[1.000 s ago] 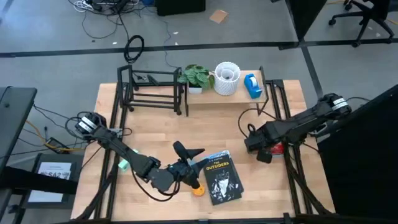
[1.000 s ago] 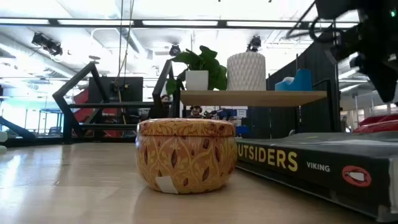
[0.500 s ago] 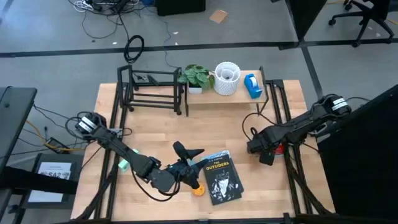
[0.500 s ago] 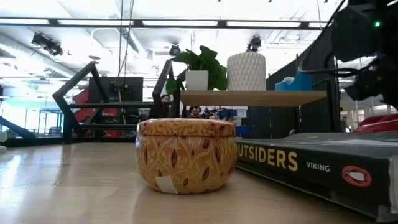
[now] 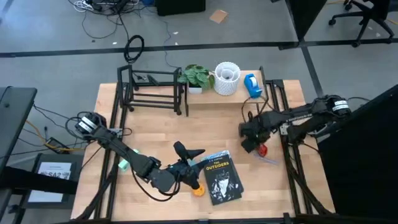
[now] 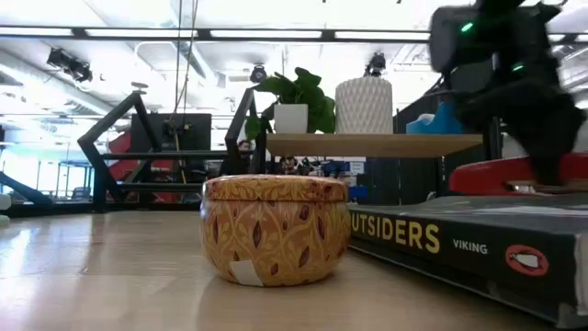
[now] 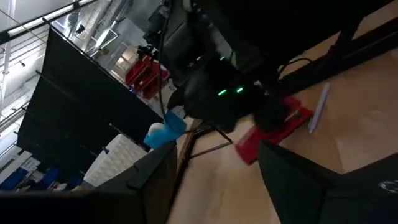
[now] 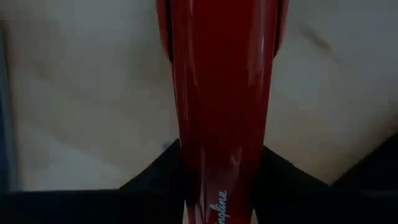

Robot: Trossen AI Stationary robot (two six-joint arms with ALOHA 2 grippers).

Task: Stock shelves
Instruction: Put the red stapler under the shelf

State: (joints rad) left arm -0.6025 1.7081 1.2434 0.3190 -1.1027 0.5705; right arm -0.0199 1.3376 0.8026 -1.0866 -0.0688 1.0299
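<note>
right gripper (image 5: 250,138) clamped on glossy red stapler (image 8: 221,99), near plank-topped black-legged shelves (image 5: 217,98), left gripper (image 5: 186,163) spread, empty

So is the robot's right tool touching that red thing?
Touching. The right wrist view shows the red stapler running down between the right tool's dark fingers, pressed against both.

Two books (image 5: 222,177) and one patterned tin (image 6: 275,228) lie just beside the left gripper (image 5: 186,160). One red stapler (image 7: 273,127) sits at the right gripper (image 5: 249,140). Farther off are two shelves (one plank stand (image 5: 227,96), one rod rack (image 5: 152,90)), bearing one plant (image 5: 198,76), one white vase (image 5: 227,78) and one blue tape dispenser (image 5: 252,86).
</note>
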